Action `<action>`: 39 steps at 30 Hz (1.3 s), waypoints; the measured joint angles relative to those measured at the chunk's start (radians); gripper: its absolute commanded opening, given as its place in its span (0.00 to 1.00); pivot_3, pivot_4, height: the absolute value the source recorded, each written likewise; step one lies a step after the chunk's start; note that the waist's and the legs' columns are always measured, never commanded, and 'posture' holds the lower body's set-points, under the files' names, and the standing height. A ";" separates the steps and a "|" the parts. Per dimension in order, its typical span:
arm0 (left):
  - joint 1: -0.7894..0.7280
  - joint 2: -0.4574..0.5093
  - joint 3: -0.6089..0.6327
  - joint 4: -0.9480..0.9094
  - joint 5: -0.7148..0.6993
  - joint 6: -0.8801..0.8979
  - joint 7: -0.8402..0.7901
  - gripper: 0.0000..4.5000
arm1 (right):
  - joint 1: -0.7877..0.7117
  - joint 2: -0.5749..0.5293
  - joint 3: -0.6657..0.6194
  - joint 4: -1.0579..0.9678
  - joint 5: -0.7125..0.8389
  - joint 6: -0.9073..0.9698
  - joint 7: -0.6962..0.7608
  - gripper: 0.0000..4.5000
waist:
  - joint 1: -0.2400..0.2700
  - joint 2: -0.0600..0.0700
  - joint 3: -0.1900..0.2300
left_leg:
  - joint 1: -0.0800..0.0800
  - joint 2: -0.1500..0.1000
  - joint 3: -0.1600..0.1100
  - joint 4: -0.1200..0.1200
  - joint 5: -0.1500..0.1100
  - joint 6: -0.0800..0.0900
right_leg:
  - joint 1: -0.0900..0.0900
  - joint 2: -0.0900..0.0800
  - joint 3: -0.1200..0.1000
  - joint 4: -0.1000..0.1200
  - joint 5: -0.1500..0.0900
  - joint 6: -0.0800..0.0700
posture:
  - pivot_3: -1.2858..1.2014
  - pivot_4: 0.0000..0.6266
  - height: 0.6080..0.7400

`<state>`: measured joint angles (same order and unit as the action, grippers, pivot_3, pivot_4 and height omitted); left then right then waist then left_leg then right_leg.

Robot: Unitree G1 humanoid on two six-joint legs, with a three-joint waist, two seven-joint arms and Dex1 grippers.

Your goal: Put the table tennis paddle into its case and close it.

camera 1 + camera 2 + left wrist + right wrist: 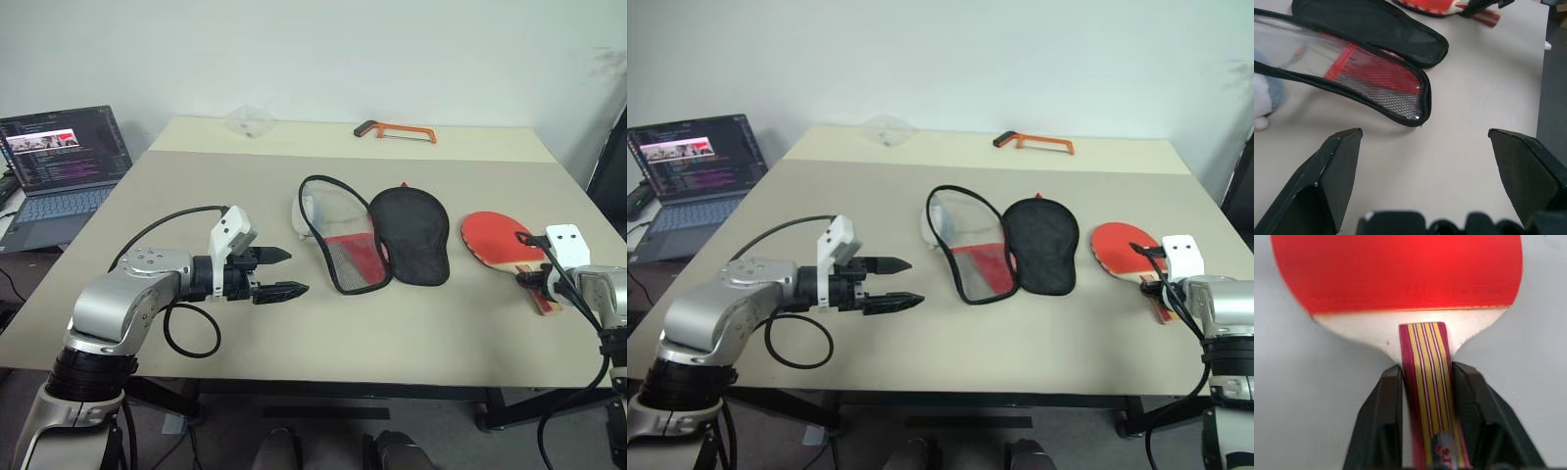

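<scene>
The table tennis paddle [493, 238] lies flat at the right of the table, red face up, its striped wooden handle [1426, 357] pointing toward me. My right gripper [1426, 377] is shut on that handle, one black finger pressed against each side. The case [377, 235] lies unzipped and spread open mid-table: the clear window half with red panel and mesh pocket [1386, 83] is on the left, the black fabric half [411, 235] on the right. Left of the case, my left gripper [298, 271] hovers open and empty, pointing at the mesh end.
A small white and light-blue plush toy sits against the case's left edge. An orange-handled hacksaw [397, 130] and a clear plastic piece [250, 119] lie at the table's far side. An open laptop [59, 162] stands on a side surface at left.
</scene>
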<state>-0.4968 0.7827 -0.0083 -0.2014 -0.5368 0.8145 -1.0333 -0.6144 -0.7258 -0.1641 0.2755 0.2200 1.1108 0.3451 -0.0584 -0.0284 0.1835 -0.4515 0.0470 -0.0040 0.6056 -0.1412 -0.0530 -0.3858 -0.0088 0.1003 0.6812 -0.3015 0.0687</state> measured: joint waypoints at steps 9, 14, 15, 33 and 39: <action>0.005 0.000 0.007 0.000 0.002 -0.014 0.008 1.00 | -0.179 0.204 -0.089 -0.200 -0.003 0.162 -0.211 0.24 | -0.003 0.001 0.001 | -0.001 0.001 0.001 -0.004 0.000 0.000 | -0.003 0.001 0.001 0.000 0.001 -0.005 | 0.52 0.24 1.00; 0.010 -0.003 0.004 -0.003 0.002 -0.015 0.021 1.00 | -0.311 0.457 -0.100 -0.272 -0.004 0.225 -0.335 0.24 | -0.004 0.001 0.001 | -0.001 0.002 0.000 -0.007 0.000 0.000 | -0.004 0.002 0.000 0.001 0.001 -0.005 | 0.52 0.24 1.00; 0.010 -0.005 0.003 -0.004 0.003 -0.015 0.022 1.00 | -0.323 0.501 -0.103 -0.273 -0.005 0.229 -0.358 0.24 | -0.004 0.001 0.001 | -0.001 0.001 0.000 -0.008 0.000 0.000 | -0.004 0.002 0.000 0.001 0.001 -0.006 | 0.52 0.24 1.00; 0.056 -0.011 0.003 -0.038 0.002 -0.015 0.048 1.00 | -0.268 0.734 -0.156 -0.291 -0.095 0.251 -0.565 0.24 | -0.002 0.001 0.001 | -0.003 0.001 -0.002 -0.010 0.000 0.000 | -0.006 0.001 -0.003 0.000 0.000 -0.007 | 0.52 0.24 1.00; 0.058 -0.011 0.003 -0.043 0.002 -0.015 0.060 1.00 | -0.267 0.733 -0.123 -0.219 -0.102 0.221 -0.542 0.24 | -0.002 0.001 0.001 | -0.003 0.001 -0.002 -0.010 0.000 0.000 | -0.006 0.001 -0.003 0.000 0.000 -0.008 | 0.52 0.24 1.00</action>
<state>-0.4386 0.7717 -0.0054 -0.2442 -0.5351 0.7997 -0.9736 -0.8813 0.0074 -0.2867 0.0566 0.1176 1.3322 -0.1972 -0.0602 -0.0269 0.1843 -0.4546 0.0475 -0.0059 0.5951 -0.1410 -0.0531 -0.3915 -0.0079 0.0971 0.6815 -0.3017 0.0611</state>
